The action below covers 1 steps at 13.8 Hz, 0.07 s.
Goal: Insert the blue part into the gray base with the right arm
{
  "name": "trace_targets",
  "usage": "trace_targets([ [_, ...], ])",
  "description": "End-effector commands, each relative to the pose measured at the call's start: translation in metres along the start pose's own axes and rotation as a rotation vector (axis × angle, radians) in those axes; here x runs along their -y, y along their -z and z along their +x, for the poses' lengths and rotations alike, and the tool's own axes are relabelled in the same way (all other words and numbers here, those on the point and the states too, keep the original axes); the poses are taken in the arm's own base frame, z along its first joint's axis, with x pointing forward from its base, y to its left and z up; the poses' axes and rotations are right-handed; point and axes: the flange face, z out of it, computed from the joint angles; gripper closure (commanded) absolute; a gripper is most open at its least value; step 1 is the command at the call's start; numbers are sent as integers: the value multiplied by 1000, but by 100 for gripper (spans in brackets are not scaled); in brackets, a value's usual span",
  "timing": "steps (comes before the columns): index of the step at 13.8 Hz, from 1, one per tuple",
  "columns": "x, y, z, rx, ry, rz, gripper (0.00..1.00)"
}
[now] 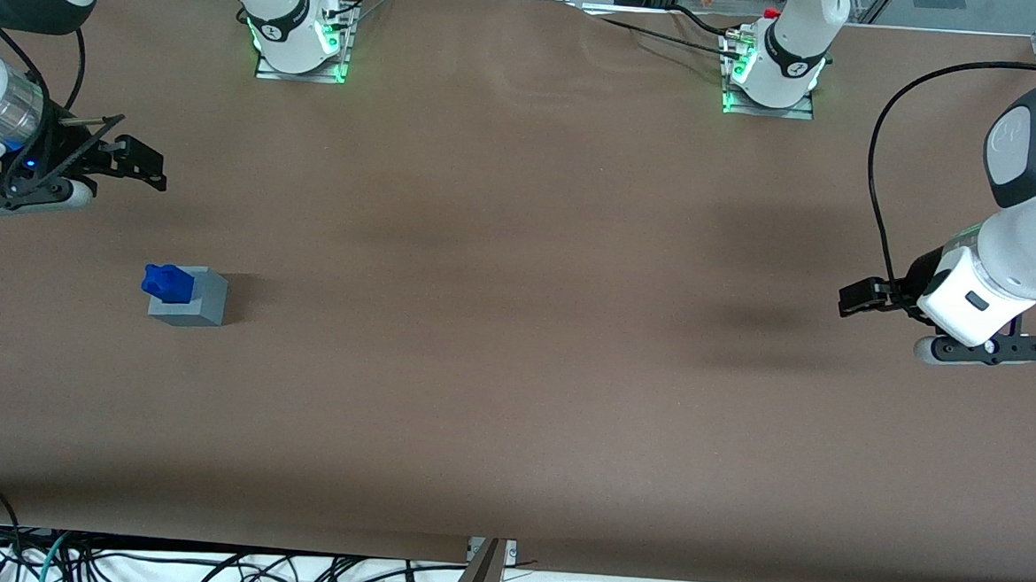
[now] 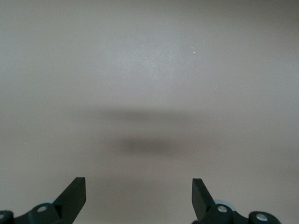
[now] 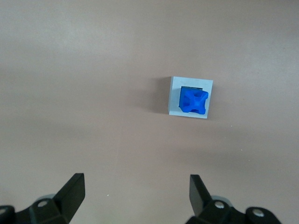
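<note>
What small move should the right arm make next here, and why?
Probably none beyond staying clear or parking. The blue part already sits in the recess of the gray base, its knobbed top sticking out above. The right arm's hand is open, empty, raised and farther from the front camera than the base, touching neither. How deeply the part is seated cannot be judged.

A broad brown table [image 1: 516, 326] carries the gray base [image 1: 189, 298], which sits toward the working arm's end. The blue part [image 1: 166, 281] stands in the recess of the base's top face. Two arm mounts [image 1: 302, 45] rest on the table's edge farthest from the front camera. The gripper [image 1: 139, 165] hangs spread-fingered and empty above the table, farther from the front camera than the base.
</note>
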Motion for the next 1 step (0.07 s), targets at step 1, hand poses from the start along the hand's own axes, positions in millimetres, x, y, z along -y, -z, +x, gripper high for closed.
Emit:
trace_targets([
  [1,-1,7,0,14,-13,-15,1],
])
